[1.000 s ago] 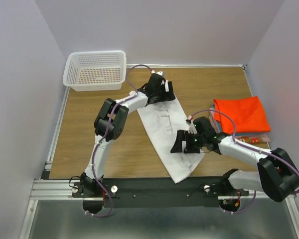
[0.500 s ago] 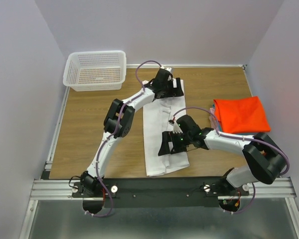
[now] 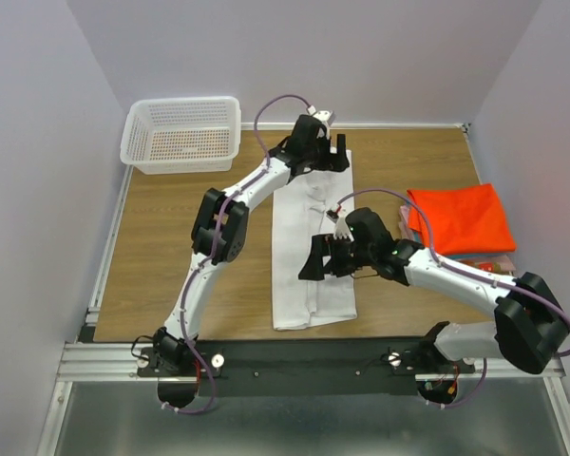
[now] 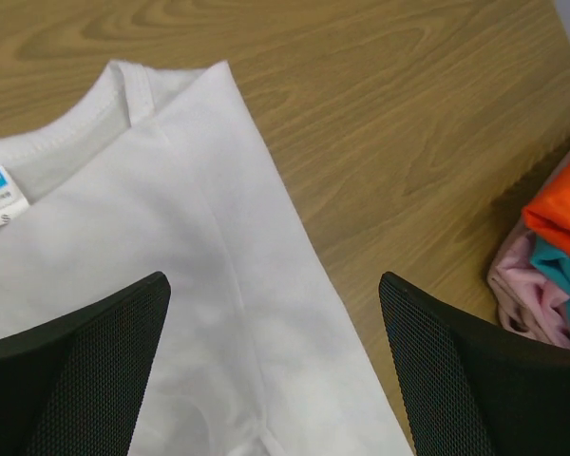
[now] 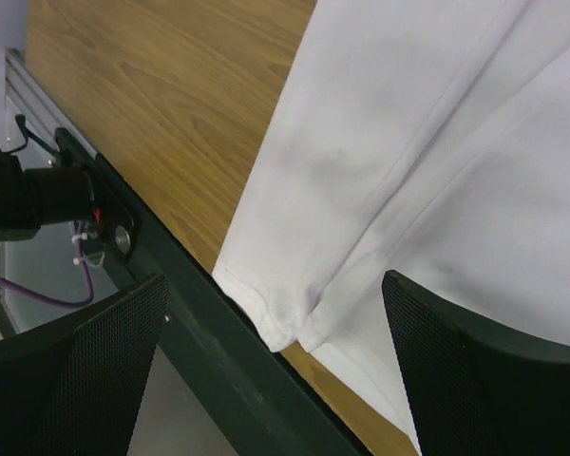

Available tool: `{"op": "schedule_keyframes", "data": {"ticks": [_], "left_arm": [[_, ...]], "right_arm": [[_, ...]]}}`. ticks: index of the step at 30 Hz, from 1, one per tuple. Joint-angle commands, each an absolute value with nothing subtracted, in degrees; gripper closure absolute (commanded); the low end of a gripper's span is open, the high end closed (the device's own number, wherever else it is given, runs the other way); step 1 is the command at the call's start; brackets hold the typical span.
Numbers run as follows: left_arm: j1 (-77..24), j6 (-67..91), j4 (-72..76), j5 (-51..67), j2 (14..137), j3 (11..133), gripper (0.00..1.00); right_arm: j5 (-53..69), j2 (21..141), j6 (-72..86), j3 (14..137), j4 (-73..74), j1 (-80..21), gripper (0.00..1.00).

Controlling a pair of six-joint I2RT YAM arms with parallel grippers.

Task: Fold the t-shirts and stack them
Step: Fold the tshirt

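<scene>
The white t-shirt (image 3: 313, 249) lies folded into a long strip down the middle of the table, collar at the far end. My left gripper (image 3: 334, 160) hovers open over the collar end; the left wrist view shows the collar and blue label (image 4: 38, 161) at the upper left. My right gripper (image 3: 321, 261) hovers open over the strip's lower half; the right wrist view shows the hem (image 5: 294, 318) at the table's near edge. A folded orange-red t-shirt (image 3: 461, 218) tops a stack at the right, with teal (image 4: 562, 275) and pink (image 4: 527, 290) shirts beneath it.
A white mesh basket (image 3: 182, 133) stands at the far left corner. The black rail (image 3: 304, 359) runs along the near edge, just below the shirt's hem. Grey walls close in the table on three sides.
The white shirt swung from a diagonal to lie straight down the table. My left gripper moved right and farther back; my right gripper moved left over the strip. Both are now off the cloth.
</scene>
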State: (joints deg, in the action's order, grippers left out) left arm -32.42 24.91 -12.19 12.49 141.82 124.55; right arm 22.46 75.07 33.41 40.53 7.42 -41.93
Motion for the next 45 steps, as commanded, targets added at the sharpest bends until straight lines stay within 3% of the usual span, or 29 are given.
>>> {"op": "schedule_keyframes", "data": {"ticks": [1,4,11,16,23,31,45], "left_arm": [[-32.4,20.3,-9.7,9.8,126.9,119.7,0.02],[-32.4,20.1,-5.9,7.8,116.6,111.7,0.02],[-32.5,22.8,1.0,-3.8,88.8,79.0,0.02],[-32.7,30.0,2.0,-9.9,73.2,56.1,0.02],[-33.2,40.6,1.1,-10.5,52.9,36.4,0.02],[-33.7,44.4,-2.0,-7.5,47.1,25.8,0.02],[-33.7,42.9,-0.6,-4.3,50.9,23.0,0.02]], "right_arm": [[15.2,72.3,33.2,43.1,11.2,-42.3,0.0],[12.4,71.7,32.8,44.7,12.9,-42.3,0.0],[2.7,75.5,32.0,50.9,16.3,-42.1,0.0],[-2.3,83.0,31.5,56.3,17.0,-41.7,0.0],[-14.0,96.9,30.3,65.9,18.3,-40.3,0.0],[-16.6,110.6,25.9,77.0,19.3,-36.5,0.0],[-15.6,126.6,24.3,90.3,19.5,-32.3,0.0]]}}
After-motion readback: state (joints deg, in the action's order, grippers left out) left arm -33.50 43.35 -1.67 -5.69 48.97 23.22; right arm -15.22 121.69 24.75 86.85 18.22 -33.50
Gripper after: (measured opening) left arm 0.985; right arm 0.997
